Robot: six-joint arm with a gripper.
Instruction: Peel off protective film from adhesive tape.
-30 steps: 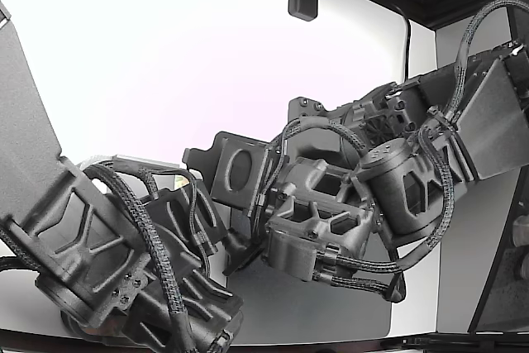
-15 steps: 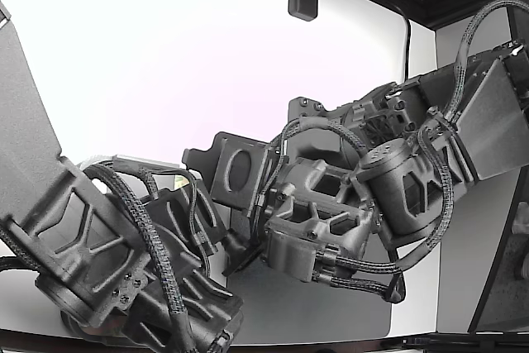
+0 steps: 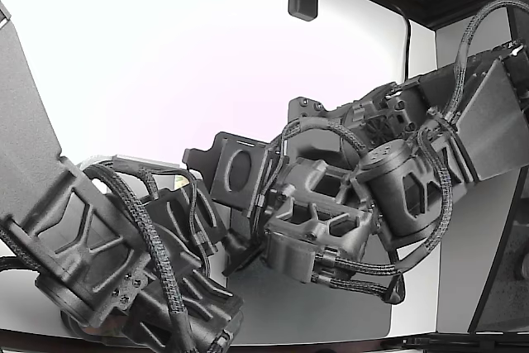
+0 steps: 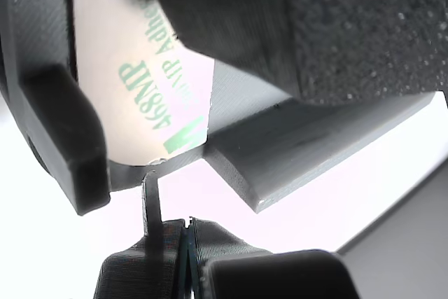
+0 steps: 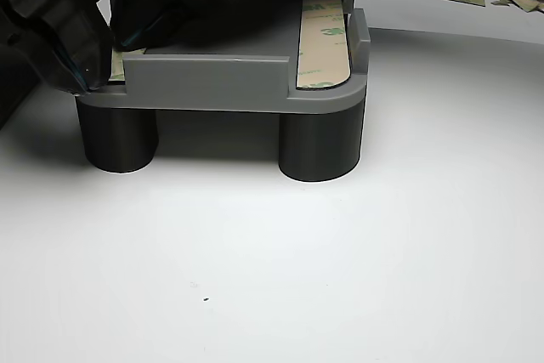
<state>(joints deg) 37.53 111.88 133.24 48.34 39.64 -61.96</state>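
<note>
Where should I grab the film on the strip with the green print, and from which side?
Take the film at its rounded end by the green mark, likely from the fixture's open edge. In the wrist view that end reaches the edge of the grey fixture with free space beyond, while raised walls flank its long sides. The gripper sits just off that corner, fingertips together.

The fixture point(image 5: 246, 82) looks like matt grey plastic. The tape strip point(image 5: 324, 40) has a smooth paper-like film. The table point(image 5: 340, 278) is smooth and white.
</note>
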